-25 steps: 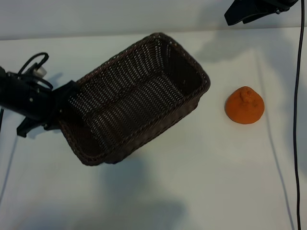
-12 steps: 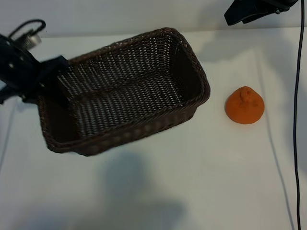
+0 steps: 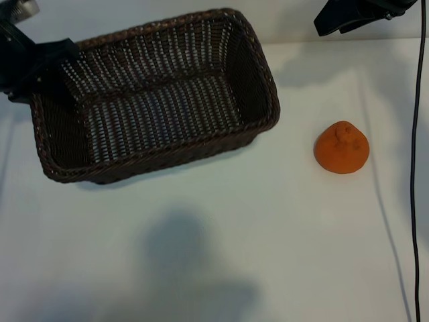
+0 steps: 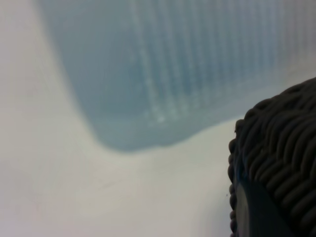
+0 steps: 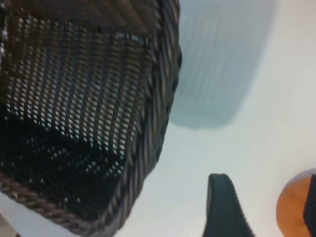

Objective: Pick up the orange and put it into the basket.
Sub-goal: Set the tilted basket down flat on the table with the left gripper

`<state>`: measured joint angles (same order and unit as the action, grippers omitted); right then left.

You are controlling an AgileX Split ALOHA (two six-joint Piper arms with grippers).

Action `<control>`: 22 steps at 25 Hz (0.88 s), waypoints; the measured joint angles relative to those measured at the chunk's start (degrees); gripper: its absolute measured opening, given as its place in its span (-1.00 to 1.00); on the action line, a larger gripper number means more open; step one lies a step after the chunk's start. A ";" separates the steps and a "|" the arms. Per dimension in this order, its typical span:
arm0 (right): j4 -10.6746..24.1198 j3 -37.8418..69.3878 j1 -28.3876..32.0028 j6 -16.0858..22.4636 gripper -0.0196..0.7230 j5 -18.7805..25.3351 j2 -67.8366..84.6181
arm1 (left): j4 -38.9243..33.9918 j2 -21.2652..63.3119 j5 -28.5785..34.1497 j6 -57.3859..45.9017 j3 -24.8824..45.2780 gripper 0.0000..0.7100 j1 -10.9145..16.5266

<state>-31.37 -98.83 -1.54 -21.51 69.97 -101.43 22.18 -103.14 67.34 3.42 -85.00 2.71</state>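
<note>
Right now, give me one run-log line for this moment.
left gripper: shut on basket end, basket lifted off table | right gripper: open, hovering by orange | orange: on table, outside basket

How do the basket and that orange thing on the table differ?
The basket is dark brown, woven and rectangular; the orange is bright, matte and roundish with a bumpy knob on top. The basket is far larger than the orange. The left gripper holds the basket by its short end, lifted off the white table, while the orange rests there untouched, beside the basket. Both are in view from above, and the basket has nothing in it.
</note>
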 joint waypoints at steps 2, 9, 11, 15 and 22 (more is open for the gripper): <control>1.08 0.00 0.00 0.00 0.14 0.00 0.00 | 0.00 0.00 0.00 -0.24 -0.42 -0.44 0.00; 3.44 0.77 0.00 -0.22 0.14 -0.08 0.00 | -0.06 0.00 0.00 -0.47 -0.54 -0.44 0.00; 3.44 2.06 0.00 -0.68 0.14 -0.08 0.01 | -0.06 0.00 0.00 -0.60 -0.54 -0.44 0.00; 3.55 4.50 0.00 -1.50 0.14 -0.02 0.01 | -0.06 0.00 0.00 -0.60 -0.54 -0.44 0.00; 3.41 6.96 0.00 -1.67 0.14 -0.09 0.01 | -0.06 -0.05 0.00 1.13 -0.54 -0.44 0.00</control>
<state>-27.96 -91.87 -1.54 -23.18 69.87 -101.42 22.12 -103.18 67.34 4.54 -85.55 2.71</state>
